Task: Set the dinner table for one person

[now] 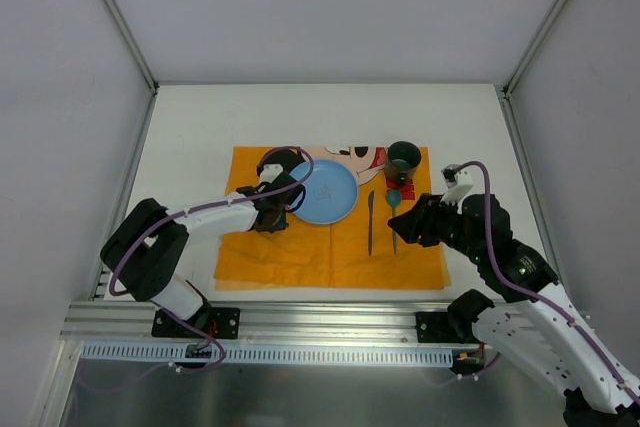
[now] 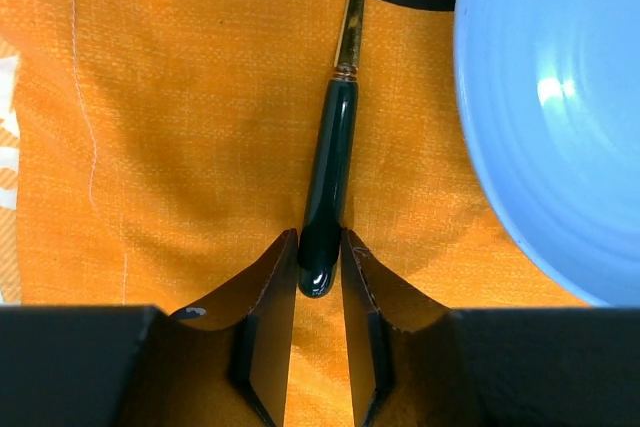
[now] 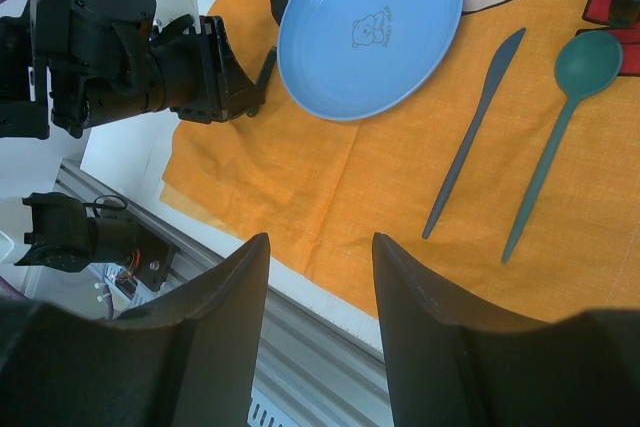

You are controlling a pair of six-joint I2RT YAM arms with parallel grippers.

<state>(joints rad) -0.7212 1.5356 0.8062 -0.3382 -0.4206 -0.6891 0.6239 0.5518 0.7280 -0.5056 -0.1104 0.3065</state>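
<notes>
Left tool (image 2: 320, 237) pinching fork handle (image 2: 330, 157), right tool (image 3: 320, 239) open

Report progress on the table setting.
Done: plate, knife, spoon and cup sit on the mat. In hand: left gripper pinches the fork handle, left of the plate. Left to do: probably only fork placement and release. Right gripper open, empty.

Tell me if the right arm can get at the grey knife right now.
Probably yes: the right gripper hangs open near the knife, which lies uncovered between plate and spoon; the spoon beside it may crowd the grasp.
</notes>
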